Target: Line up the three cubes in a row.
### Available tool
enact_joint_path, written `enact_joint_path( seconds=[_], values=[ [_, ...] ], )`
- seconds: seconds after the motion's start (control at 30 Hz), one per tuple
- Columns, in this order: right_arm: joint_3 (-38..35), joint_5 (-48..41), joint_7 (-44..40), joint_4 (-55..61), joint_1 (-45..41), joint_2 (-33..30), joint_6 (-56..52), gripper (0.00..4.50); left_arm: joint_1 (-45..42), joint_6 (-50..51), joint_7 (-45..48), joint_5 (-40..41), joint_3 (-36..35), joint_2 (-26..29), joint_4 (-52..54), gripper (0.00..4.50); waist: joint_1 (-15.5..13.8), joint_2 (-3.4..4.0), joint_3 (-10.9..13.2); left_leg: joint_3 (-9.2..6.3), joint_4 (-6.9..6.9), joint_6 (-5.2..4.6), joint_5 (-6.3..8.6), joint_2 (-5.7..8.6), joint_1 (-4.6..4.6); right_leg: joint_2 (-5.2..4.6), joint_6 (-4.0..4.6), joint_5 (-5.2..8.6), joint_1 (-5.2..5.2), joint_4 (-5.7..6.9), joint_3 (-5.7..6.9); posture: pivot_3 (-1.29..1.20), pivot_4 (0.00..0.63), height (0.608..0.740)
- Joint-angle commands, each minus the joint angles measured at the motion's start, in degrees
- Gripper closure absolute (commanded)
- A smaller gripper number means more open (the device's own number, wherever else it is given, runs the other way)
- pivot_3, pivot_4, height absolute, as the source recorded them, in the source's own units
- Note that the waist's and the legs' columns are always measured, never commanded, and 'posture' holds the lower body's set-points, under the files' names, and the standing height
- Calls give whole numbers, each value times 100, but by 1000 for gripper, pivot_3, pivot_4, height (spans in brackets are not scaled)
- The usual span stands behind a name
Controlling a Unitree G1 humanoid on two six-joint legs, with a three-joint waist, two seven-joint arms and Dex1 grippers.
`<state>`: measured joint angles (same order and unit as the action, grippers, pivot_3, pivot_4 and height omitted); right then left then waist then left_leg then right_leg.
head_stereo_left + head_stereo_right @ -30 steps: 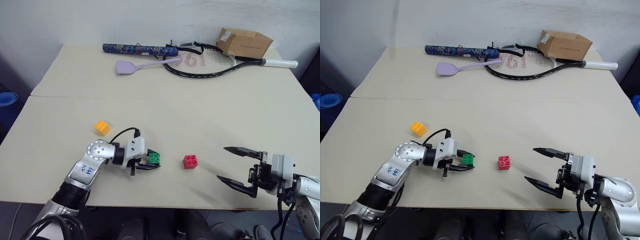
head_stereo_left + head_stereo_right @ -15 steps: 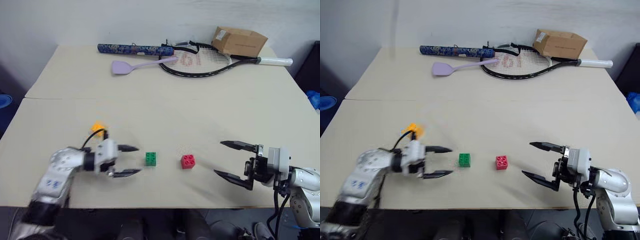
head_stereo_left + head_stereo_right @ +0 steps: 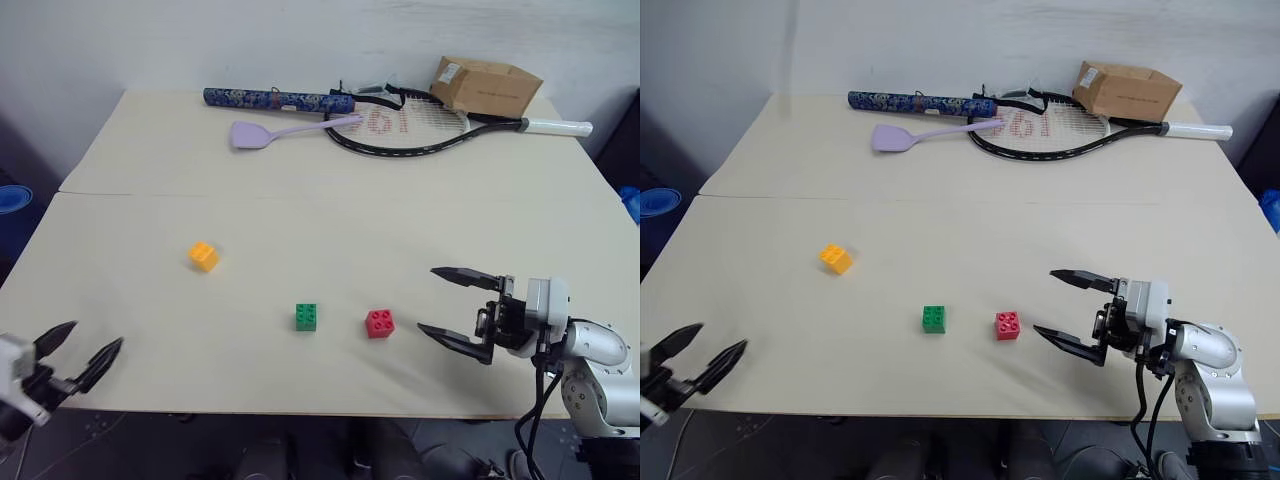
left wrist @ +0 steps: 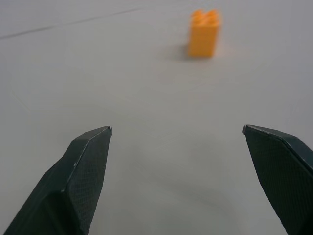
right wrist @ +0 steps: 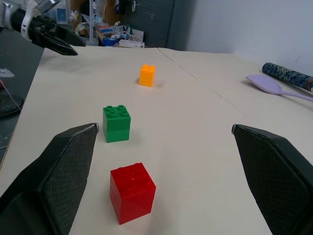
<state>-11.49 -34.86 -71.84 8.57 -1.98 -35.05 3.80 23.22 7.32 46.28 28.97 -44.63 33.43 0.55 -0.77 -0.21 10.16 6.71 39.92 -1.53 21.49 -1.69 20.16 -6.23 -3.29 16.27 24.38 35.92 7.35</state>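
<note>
Left picture edge cuts off L arm; L pincer (image 3: 82,352) open, empty, off near-left corner. R pincer (image 3: 452,306) open, empty, just right of red cube (image 3: 379,323). Green cube (image 3: 306,316) beside red, apart; yellow-orange cube (image 3: 204,256) farther left and back.

On a pale beige tabletop (image 3: 330,210) sit a red cube (image 3: 379,323), a green cube (image 3: 306,316) and a yellow-orange cube (image 3: 204,256), with a lilac spatula (image 3: 285,131), a blue patterned tube (image 3: 280,99), a black racket (image 3: 420,125) and a brown box (image 3: 487,84).
</note>
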Motion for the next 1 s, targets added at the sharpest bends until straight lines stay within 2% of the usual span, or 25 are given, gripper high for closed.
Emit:
enact_joint_path(
  seconds=[0.03, 0.17, 0.27, 0.43, 0.63, 0.73, 0.83, 1.0],
  values=[
    [-30, -101, 59, 152, -105, 8, -27, 0, -150, 20, 42, 169, -96, 256, 127, 18, -46, -5, -2, 0, 2, -2, 3, 1, 1, -3, 0, 0, 0, -1, 0, 0, 150, 740],
    [-29, -159, 264, 494, -62, 1, -216, 0, -915, 421, -21, 271, 482, 501, 441, 18, -87, -5, -3, -4, 2, -1, 4, 4, 2, -10, 0, 0, -1, 1, 3, 0, 150, 740],
    [-15, -151, 409, 666, -49, 18, -300, 0, -1659, 845, -324, -117, 1221, 691, 444, 18, -50, -4, -3, -5, 1, 2, 4, 5, 1, -11, -1, -1, -1, 3, 3, 0, 150, 740],
    [46, -26, 515, 680, -68, 29, -268, 0, -3285, 1636, -945, -402, 2320, 551, 56, 18, -32, -4, -3, 4, 1, 8, -2, 4, 2, 2, -4, -2, -1, 8, 5, 0, 150, 740],
    [68, 68, 639, 703, -19, 51, -171, 0, -4233, 1987, -1070, -569, 2786, 536, -702, 18, 83, -5, -2, 16, -2, 16, -8, -10, 2, 35, -6, -3, 2, 18, -2, 0, 150, 740],
    [30, 89, 669, 715, 103, 57, -88, 0, -4272, 1971, -931, -734, 3031, 642, -837, 622, 88, -5, -2, 17, -1, 18, -8, -12, 5, 40, -6, -3, 5, 16, -5, 0, 150, 740],
    [-41, 101, 670, 688, 249, 72, 39, 0, -4158, 1885, -750, -910, 3215, 746, -853, 1621, 81, -6, -2, 18, 0, 18, -8, -12, 5, 40, -6, -3, 5, 16, -7, 0, 150, 740],
    [-166, 91, 601, 512, 388, 72, 290, 0, -4134, 1622, -631, -924, 3052, 802, -845, 2927, 80, -6, -2, 18, 1, 18, -8, -13, 4, 39, -6, -3, 5, 16, -11, 0, 150, 740]
  ],
)
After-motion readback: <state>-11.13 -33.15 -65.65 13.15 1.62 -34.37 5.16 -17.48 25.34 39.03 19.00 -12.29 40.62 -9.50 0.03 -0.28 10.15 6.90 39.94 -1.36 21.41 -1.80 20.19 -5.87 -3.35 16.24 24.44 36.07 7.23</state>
